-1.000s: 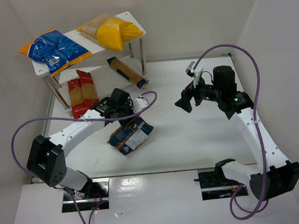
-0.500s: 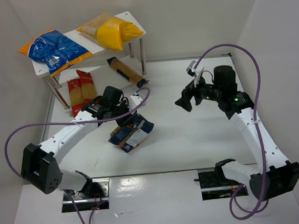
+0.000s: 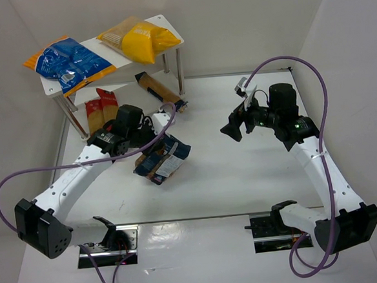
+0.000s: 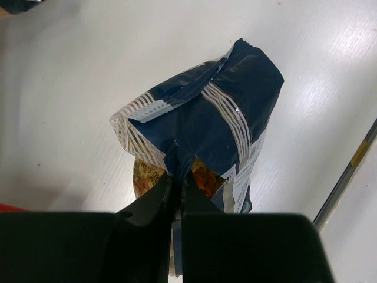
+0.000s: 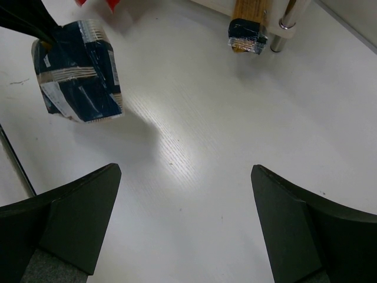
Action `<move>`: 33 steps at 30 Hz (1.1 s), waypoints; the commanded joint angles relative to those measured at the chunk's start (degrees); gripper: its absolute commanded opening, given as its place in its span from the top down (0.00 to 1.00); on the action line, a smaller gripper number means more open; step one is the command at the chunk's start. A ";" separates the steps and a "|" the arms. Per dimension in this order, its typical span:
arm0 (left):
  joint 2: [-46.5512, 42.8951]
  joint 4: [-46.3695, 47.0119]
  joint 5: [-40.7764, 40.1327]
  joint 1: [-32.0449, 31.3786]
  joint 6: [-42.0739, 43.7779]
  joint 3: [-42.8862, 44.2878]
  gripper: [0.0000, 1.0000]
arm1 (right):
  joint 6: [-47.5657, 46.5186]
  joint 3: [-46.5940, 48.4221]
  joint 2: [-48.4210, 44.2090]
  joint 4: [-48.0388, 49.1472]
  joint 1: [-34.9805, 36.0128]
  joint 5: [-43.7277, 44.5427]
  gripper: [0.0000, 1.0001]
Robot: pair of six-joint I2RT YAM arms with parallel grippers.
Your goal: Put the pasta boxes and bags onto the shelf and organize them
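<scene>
Top view: the left gripper (image 3: 151, 146) is pinched tight on the upper edge of the clear bag of short golden pasta with dark blue label (image 3: 164, 160), which sits over the white table (image 3: 243, 176) in front of the shelf (image 3: 167, 23) and well apart from it. On the shelf's top board lie the blue-and-orange bag (image 3: 66, 62) and, beside it, the yellow bag (image 3: 139, 40). The red spaghetti packs (image 3: 101, 112) and the long slim tan box (image 3: 159, 90) lie lower down, under the top board. The right gripper (image 3: 235, 126) hangs over the table with its jaws spread wide, holding nothing

Left wrist view: the two dark fingers (image 4: 162, 194) meet on a crumpled fold of the bag's label, golden pasta showing just beneath the pinch

Right wrist view: both fingers (image 5: 76, 206) stand far apart over bare table. The bag is at upper left, gripped at its corner, with a soft shadow beside it; the tan box's end touches a shelf leg (image 5: 288, 17)
</scene>
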 commanded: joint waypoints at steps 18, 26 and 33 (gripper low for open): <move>-9.59 12.00 -13.16 3.53 -9.23 5.72 1.00 | -0.20 -1.73 0.17 3.19 -0.43 0.23 0.00; -10.65 9.01 -14.22 4.06 -9.76 13.19 1.00 | -0.72 -1.73 0.78 3.19 -0.96 0.76 0.00; -11.18 8.49 -18.69 4.06 -9.23 18.99 1.00 | -1.25 -2.26 2.72 3.19 -0.96 1.29 0.00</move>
